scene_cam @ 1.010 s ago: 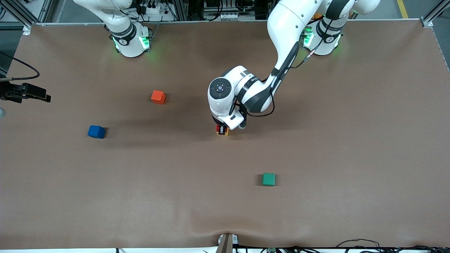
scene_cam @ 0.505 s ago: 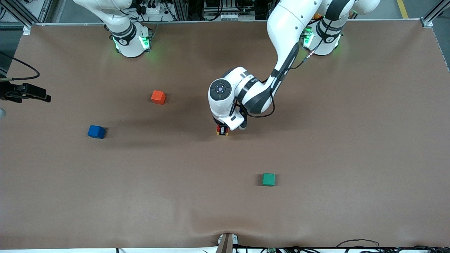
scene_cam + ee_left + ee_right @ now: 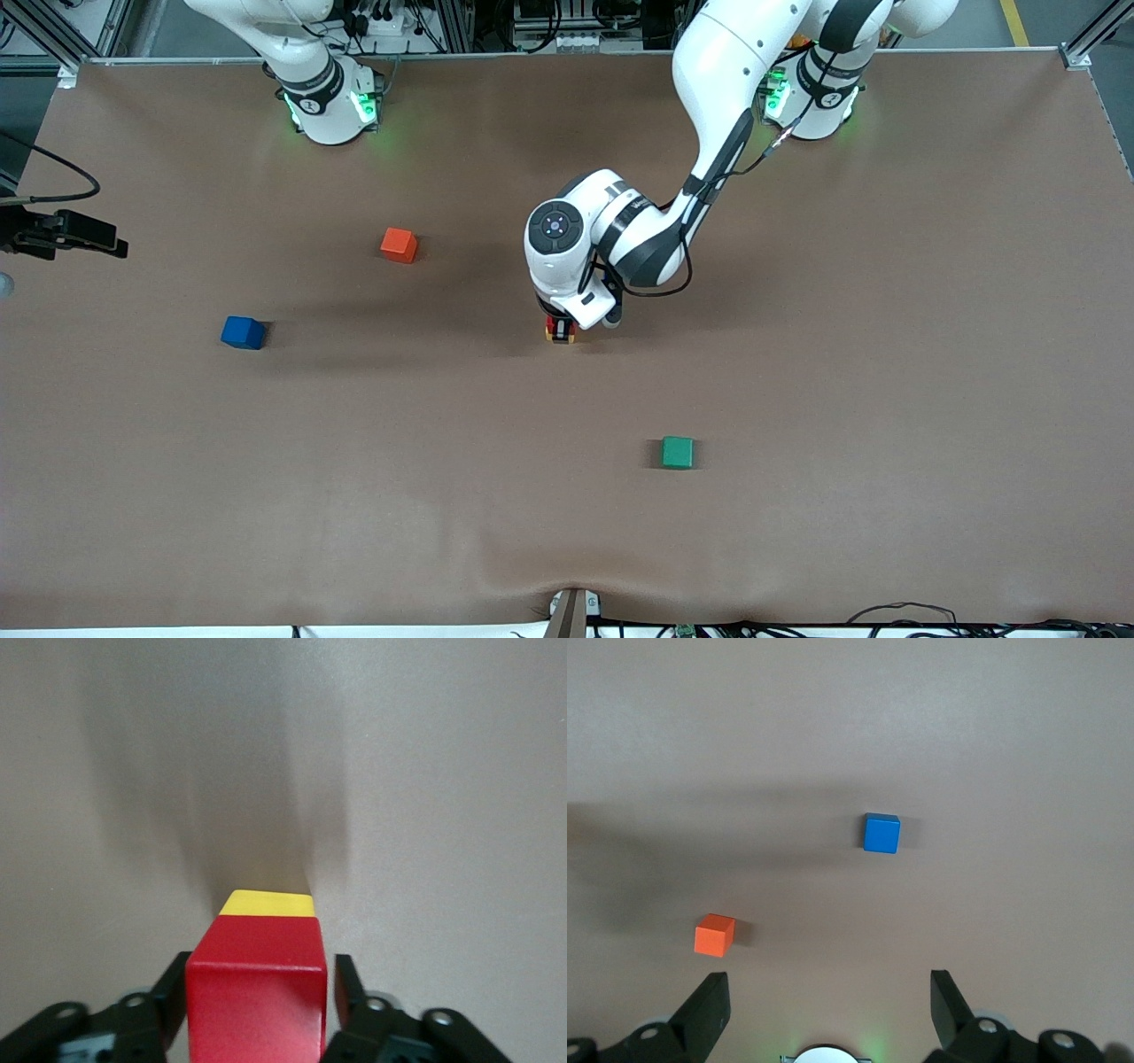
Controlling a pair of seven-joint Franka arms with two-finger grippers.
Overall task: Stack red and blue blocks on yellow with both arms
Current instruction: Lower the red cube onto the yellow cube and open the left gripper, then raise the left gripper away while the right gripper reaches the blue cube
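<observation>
While the green matte cube [image 3: 678, 452] lies nearest the front camera, clear of the work, the left gripper [image 3: 562, 324] sits at mid-table over the crimson red cube [image 3: 257, 997], which rests on the bright yellow cube [image 3: 268, 903]. Its fingers [image 3: 174, 992] stand slightly apart from the red sides, apparently letting go. Toward the right arm's end, the deep blue cube [image 3: 242, 332] waits unobstructed; farther off sits the orange-red cube [image 3: 399, 245]. Over them the waiting right gripper [image 3: 828, 1014] hangs, jaws wide, empty.
</observation>
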